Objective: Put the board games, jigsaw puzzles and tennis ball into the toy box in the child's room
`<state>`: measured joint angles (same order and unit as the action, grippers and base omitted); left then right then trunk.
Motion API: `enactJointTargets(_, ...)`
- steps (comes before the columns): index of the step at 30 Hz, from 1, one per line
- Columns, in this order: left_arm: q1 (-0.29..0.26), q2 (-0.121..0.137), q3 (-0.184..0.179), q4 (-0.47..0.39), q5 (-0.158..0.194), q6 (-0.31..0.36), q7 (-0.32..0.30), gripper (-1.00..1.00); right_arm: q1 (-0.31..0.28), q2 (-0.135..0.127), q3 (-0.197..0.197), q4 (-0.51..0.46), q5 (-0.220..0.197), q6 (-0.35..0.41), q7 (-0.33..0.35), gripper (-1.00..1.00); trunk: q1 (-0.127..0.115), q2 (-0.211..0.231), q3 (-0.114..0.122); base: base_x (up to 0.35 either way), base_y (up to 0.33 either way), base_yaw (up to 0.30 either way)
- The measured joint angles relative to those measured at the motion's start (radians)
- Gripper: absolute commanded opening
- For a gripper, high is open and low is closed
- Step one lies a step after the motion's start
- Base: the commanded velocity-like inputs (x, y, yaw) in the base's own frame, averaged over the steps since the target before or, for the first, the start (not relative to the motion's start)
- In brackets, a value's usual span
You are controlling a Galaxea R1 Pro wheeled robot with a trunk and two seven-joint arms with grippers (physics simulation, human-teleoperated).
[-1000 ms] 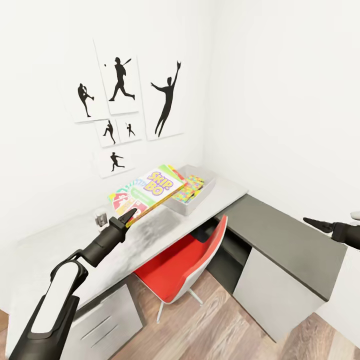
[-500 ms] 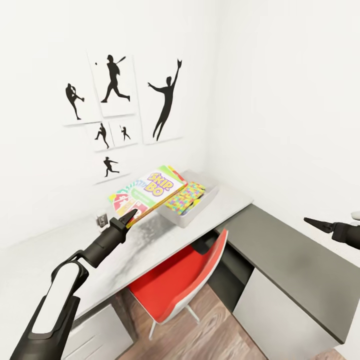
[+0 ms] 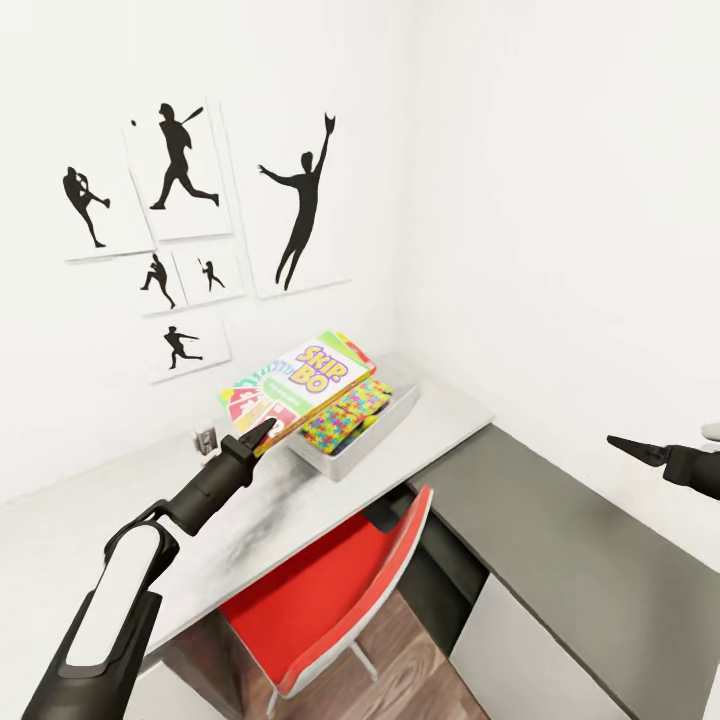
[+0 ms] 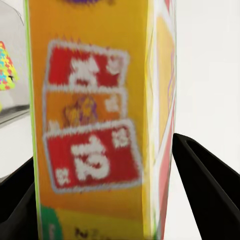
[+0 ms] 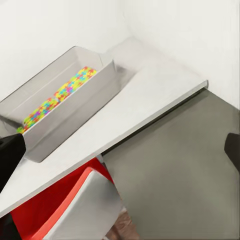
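The left gripper (image 3: 262,432) is clamped on a corner of the SKIP-BO box (image 3: 296,387) and holds it in the air, tilted, above the table (image 3: 250,520). In the left wrist view the box (image 4: 95,120) sits between the two dark fingers (image 4: 207,190), its yellow face with red and white panels close to the camera.

In the head view the far end of the SKIP-BO box hides part of the toy box (image 3: 370,438), which stands on the table close to the room's corner. Inside the tray lies a jigsaw (image 3: 345,412) — its yellow, green, blue and pink pieces show past the box's edge. From the right wrist view the toy box (image 5: 75,107) is seen with the jigsaw (image 5: 57,95) flat along its floor; whether one slab or two lie there I cannot tell.

The right gripper (image 3: 650,452) hangs well apart from the toy box, over the dark grey cabinet top (image 3: 560,540) that meets the table at a right angle. Its fingers are spread and grasp nothing.

A red chair (image 3: 320,590) is pushed under the table. On the wall hang black silhouette pictures (image 3: 300,205) of ball players.
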<state>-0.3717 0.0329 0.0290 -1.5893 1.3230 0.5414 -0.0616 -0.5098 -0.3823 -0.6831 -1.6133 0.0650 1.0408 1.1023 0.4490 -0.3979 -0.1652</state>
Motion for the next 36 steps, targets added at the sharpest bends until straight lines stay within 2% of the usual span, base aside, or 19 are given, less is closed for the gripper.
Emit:
enactJointTargets(10, 0.002, 0.005, 0.018, 0.015, 0.011, -0.005, 0.0, -1.0, 0.0, 0.0, 0.007, 0.0, 0.0, 0.0, 0.0, 1.0, 0.0, 0.0, 0.003, 0.168, -0.182, 0.0)
enactJointTargets(13, 0.003, 0.005, 0.024, 0.016, 0.013, -0.005, 0.0, -1.0, 0.0, -0.001, 0.034, 0.0, 0.0, 0.0, 0.002, 1.0, 0.0, 0.0, 0.004, 0.041, -0.043, 0.0)
enactJointTargets(17, 0.006, 0.005, 0.027, 0.017, 0.014, -0.005, -0.002, -1.0, 0.0, -0.001, 0.049, 0.0, 0.0, 0.0, 0.003, 1.0, 0.0, 0.0, 0.004, 0.02, -0.021, 0.0)
enactJointTargets(36, 0.01, 0.006, 0.029, 0.017, 0.013, -0.006, -0.011, -1.0, 0.0, -0.001, 0.061, 0.0, 0.0, 0.0, -0.002, 1.0, 0.0, 0.0, 0.005, 0.026, -0.004, 0.0)
